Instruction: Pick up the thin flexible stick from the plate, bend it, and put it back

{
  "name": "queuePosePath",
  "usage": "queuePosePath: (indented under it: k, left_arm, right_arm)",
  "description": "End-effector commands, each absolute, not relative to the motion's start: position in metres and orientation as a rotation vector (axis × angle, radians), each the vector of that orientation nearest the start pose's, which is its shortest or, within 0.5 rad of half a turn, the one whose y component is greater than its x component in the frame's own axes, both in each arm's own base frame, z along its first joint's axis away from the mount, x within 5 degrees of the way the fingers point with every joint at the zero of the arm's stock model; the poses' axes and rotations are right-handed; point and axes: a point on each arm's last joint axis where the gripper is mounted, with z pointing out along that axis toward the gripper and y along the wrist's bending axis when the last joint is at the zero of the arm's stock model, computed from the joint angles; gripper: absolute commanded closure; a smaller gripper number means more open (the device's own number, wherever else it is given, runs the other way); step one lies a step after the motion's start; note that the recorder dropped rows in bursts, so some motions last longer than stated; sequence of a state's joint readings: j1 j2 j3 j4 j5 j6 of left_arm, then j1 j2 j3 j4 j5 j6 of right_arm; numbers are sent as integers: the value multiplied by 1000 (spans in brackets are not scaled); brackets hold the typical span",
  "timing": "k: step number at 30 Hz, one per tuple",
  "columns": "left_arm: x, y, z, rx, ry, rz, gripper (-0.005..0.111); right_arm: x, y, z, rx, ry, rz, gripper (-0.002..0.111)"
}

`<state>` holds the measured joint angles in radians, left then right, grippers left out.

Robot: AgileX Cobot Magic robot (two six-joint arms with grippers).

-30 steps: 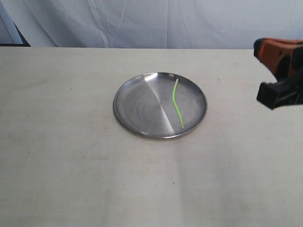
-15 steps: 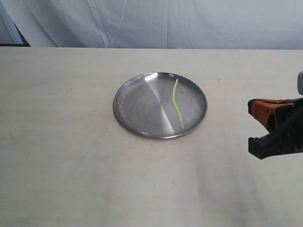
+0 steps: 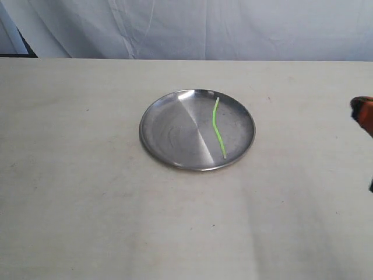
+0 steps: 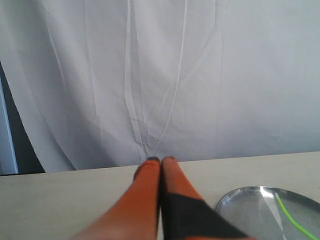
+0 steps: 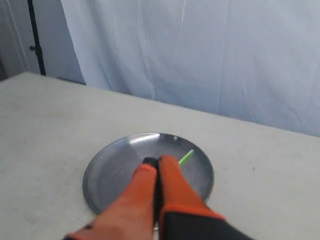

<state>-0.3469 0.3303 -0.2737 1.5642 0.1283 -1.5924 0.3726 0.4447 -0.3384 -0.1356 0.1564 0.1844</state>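
Observation:
The thin flexible stick (image 3: 218,127), neon green and slightly kinked, lies on the right half of the plate (image 3: 172,131) in the middle of the table. My right gripper (image 5: 158,162) is shut with nothing in it. It hovers short of the plate (image 5: 112,172) and hides most of the stick (image 5: 186,157). Only one orange finger (image 3: 363,111) of it shows at the exterior view's right edge. My left gripper (image 4: 161,161) is shut and empty above the table. Beside it the plate (image 4: 250,200) and the stick (image 4: 295,221) show at the picture's edge.
A white cloth backdrop (image 3: 192,29) hangs behind the table's far edge. The beige tabletop (image 3: 87,192) spreads bare around the plate. A dark frame (image 5: 34,35) stands past the table's corner.
My right gripper has dropped from the upper right and slid out to the exterior view's right edge, almost out of sight. The plate and stick have not moved.

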Motion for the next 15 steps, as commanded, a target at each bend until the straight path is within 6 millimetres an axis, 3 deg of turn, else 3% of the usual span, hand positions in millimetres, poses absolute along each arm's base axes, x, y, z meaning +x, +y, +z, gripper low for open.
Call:
queuePosePath:
  k: [1,12,14,15]
  left_arm:
    - [84,-17,283,134,1537,-198,107]
    - [84,-17,283,134,1537,-198,107]
    - [84,-17,283,134,1537,-198,107]
    - [84,-17,283,134,1537,-198,107]
  right_arm:
    - [70,18,275,-153,1731,250,108]
    - [57,8,212,-1,1566,212,108]
    - [56,8,211,14,1515,238,108]
    - [56,8,205,23,1579,239,108]
